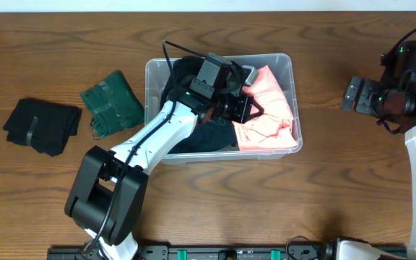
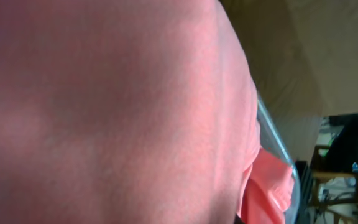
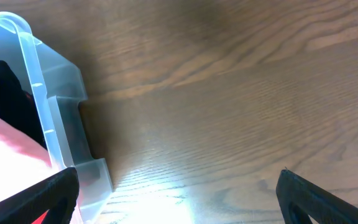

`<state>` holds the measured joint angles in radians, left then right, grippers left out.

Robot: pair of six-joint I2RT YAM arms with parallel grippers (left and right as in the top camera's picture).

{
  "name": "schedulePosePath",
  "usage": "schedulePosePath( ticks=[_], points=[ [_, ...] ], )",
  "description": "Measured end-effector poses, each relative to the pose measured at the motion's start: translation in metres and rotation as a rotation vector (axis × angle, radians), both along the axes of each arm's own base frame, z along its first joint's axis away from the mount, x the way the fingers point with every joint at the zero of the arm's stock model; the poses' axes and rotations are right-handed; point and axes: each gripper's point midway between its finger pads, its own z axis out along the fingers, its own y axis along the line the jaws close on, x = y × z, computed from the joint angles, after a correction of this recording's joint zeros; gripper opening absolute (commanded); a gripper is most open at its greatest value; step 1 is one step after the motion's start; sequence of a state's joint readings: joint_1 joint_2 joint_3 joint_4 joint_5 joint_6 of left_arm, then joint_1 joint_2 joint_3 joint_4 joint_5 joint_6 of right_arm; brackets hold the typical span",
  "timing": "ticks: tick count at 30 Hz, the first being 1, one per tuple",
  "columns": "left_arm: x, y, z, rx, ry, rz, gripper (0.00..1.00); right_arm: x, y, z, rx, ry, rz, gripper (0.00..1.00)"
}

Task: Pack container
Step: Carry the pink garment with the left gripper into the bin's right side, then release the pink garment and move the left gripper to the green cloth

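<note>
The clear plastic container [image 1: 219,61] sits mid-table and holds a pink cloth [image 1: 269,123] on its right side and dark cloth [image 1: 208,137] on its left. My left gripper [image 1: 250,108] is down inside the container, against the pink cloth, and its fingers are nearly closed. The left wrist view is filled by the pink cloth [image 2: 104,112], with a strip of the container wall [image 2: 275,140]; no fingers show there. My right gripper [image 3: 179,193] is open and empty over bare table, to the right of the container's corner [image 3: 48,112]. It also shows in the overhead view [image 1: 352,96].
A folded dark green cloth [image 1: 113,101] lies on the table just left of the container. A folded black cloth [image 1: 42,124] lies further left. The left arm reaches over the container's front left corner.
</note>
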<state>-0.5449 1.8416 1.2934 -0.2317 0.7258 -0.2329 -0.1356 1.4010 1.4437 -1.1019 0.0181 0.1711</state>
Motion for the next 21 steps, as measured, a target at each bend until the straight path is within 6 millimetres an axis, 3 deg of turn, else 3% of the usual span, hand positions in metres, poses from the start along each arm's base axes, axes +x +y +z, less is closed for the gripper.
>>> schedulePosePath(
  ticks=[1,7,12,16,21],
  points=[
    [-0.002,0.002,-0.002,0.013,0.000,-0.009,0.98,0.000,0.000,0.000,0.000,0.000,0.000,0.99],
    [-0.004,0.015,-0.010,0.074,-0.001,-0.028,0.98,0.000,0.000,0.000,0.000,0.000,0.000,0.99],
    [0.025,0.045,0.013,0.130,-0.055,0.049,0.98,0.000,0.000,0.000,0.000,0.000,0.000,0.99],
    [0.049,0.095,0.053,0.188,-0.148,0.192,0.98,0.000,0.000,0.000,-0.001,0.000,0.000,0.99],
    [0.053,0.194,0.104,0.277,-0.197,0.440,0.98,0.000,0.000,0.000,-0.002,0.000,-0.001,0.99]
  ],
)
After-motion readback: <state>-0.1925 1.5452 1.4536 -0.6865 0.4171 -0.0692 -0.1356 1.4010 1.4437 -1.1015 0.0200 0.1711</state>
